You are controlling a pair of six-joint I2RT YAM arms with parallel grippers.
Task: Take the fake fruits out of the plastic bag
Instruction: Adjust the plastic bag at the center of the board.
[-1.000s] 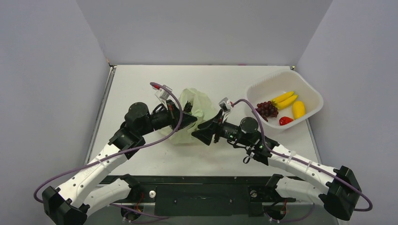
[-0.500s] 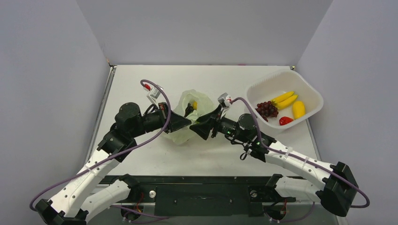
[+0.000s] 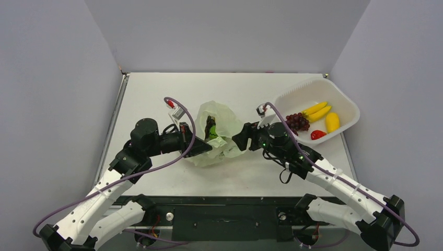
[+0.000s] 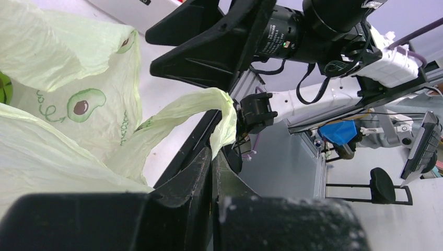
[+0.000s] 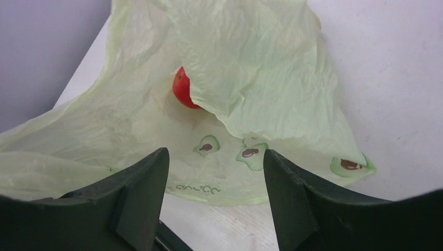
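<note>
The pale green plastic bag (image 3: pixel 225 116) lies crumpled at the table's middle. My left gripper (image 3: pixel 207 149) is shut on a loop handle of the bag (image 4: pixel 222 110) and holds it up; its jaws are pressed together (image 4: pixel 213 156). A round green fruit (image 3: pixel 214 134) shows inside the bag's mouth, and at the edge of the left wrist view (image 4: pixel 3 89). A small red fruit (image 5: pixel 183 89) sits inside the bag (image 5: pixel 251 63), half covered by a fold. My right gripper (image 3: pixel 238 140) is open and empty (image 5: pixel 215 159), just right of the bag, facing it.
A white rectangular basket (image 3: pixel 347 100) stands at the right back, holding yellow bananas (image 3: pixel 317 110), a dark purple grape bunch (image 3: pixel 298 122), a yellow fruit (image 3: pixel 332 122) and a red one (image 3: pixel 317 135). Grey walls enclose the table.
My right gripper has drawn back to the right, away from the bag. My left gripper has shifted slightly with the handle. The bag has spread open and the green fruit now shows.
</note>
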